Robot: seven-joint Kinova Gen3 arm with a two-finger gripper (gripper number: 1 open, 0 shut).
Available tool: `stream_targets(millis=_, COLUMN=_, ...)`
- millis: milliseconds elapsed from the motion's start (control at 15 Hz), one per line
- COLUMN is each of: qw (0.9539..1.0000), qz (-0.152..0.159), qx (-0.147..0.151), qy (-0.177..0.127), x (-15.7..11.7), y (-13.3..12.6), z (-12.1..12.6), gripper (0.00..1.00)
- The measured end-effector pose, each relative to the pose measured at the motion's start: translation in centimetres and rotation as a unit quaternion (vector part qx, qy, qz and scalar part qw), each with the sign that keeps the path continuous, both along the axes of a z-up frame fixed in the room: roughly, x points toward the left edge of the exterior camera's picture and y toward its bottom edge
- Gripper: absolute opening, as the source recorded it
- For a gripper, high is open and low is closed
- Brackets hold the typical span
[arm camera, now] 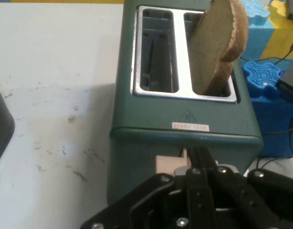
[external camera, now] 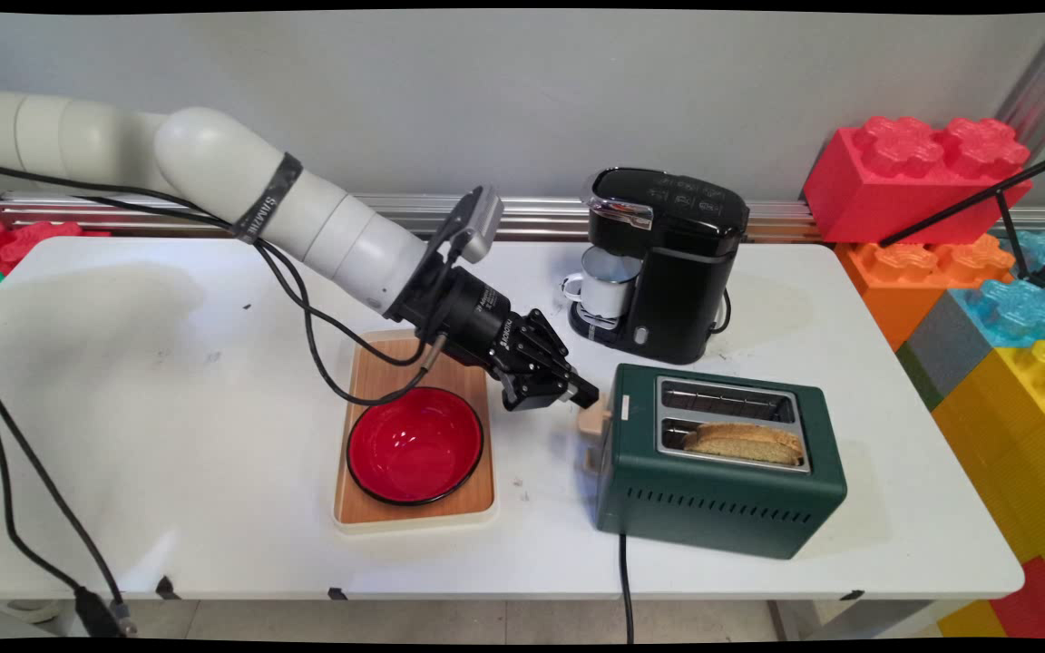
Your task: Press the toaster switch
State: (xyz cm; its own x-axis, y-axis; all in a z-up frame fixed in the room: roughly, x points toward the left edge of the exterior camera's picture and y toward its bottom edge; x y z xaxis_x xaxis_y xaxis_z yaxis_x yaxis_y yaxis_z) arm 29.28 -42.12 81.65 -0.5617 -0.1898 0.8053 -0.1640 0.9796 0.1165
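Green toaster point(external camera: 722, 472), bread slice point(arm camera: 217, 45), pincer point(external camera: 584, 396) at lever point(external camera: 593, 420)

From my remote station I noted a plain pale grey wall point(external camera: 486, 100) behind the white table point(external camera: 123, 381), with a ribbed aluminium rail point(external camera: 541, 218) running along the wall's foot. Giant toy-brick blocks stood stacked at right: a red block point(external camera: 913, 177) uppermost, orange point(external camera: 903, 281), blue point(external camera: 1021, 308) and yellow point(external camera: 1021, 444) below. Pale floor tiles point(external camera: 486, 621) showed under the table's near edge. Lighting was soft and even.
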Motion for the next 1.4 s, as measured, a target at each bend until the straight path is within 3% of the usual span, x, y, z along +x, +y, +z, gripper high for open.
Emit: stream_targets(millis=1400, qw=0.9997, qz=0.008, qx=0.015, qy=-0.016, x=-1.1, y=0.1, z=-3.6, gripper=0.0)
